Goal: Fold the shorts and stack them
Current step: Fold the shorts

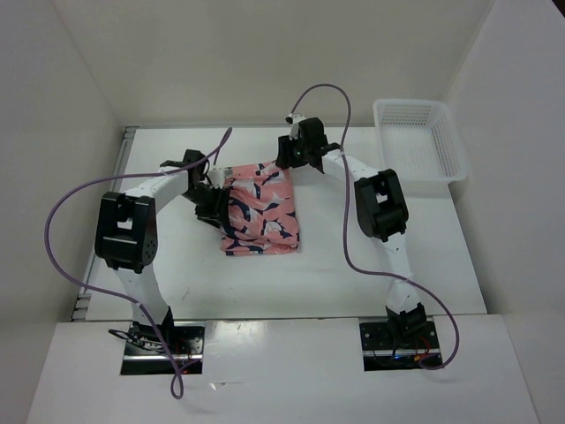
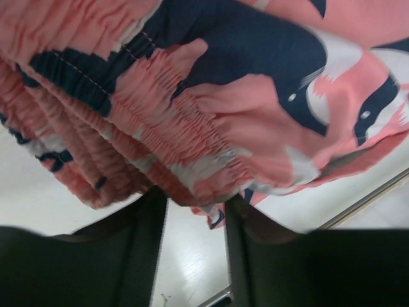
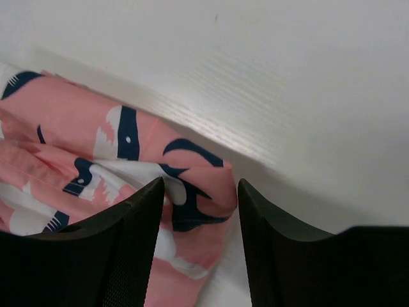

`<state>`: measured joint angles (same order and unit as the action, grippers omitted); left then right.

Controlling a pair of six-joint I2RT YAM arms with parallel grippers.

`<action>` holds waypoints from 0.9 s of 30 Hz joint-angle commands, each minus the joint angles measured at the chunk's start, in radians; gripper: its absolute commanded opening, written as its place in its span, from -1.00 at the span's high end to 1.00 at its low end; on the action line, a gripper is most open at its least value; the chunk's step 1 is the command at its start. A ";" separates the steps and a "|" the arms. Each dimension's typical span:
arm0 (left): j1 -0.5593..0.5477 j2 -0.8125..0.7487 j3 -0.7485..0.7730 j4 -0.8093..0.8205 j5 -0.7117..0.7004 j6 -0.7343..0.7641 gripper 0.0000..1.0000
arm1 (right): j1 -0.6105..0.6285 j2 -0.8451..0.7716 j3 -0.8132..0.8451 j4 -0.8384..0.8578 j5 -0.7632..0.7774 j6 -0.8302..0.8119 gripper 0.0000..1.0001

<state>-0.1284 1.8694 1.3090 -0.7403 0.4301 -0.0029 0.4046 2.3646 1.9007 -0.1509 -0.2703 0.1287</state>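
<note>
At the bottom of the top view the two arm bases sit side by side, and a purple cable (image 1: 55, 231) loops up the left of the frame. Beyond them, the bare white table (image 1: 353, 274) fills the middle.

At the centre lie the shorts (image 1: 263, 212), a rough rectangle flat on the table with the lower edge nearest the bases. The left gripper (image 1: 219, 207) is at their left edge, where the cloth is bunched. In the left wrist view the gathered waistband of the shorts (image 2: 223, 96) fills the upper frame and hangs over the tips of the left gripper (image 2: 195, 204). Its fingers (image 2: 144, 249) stand apart with table showing between them, but the tips are hidden, so I cannot tell whether they pinch the cloth.

Farther up, the right gripper (image 1: 288, 164) is at the shorts' upper right corner. In its wrist view the right gripper (image 3: 199, 185) is parted, its fingers astride a corner of the shorts (image 3: 83, 134) without clamping it.

A white basket (image 1: 424, 177) stands at the upper right, well apart from the shorts.
</note>
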 commanded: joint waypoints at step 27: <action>-0.085 -0.004 -0.018 -0.091 0.004 0.003 0.76 | -0.004 0.062 0.180 -0.058 0.349 0.382 0.79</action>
<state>-0.2077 1.8763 1.2858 -0.8028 0.4339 -0.0040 0.4057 2.4149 2.0575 -0.2111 0.0238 0.4923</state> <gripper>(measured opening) 0.084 0.070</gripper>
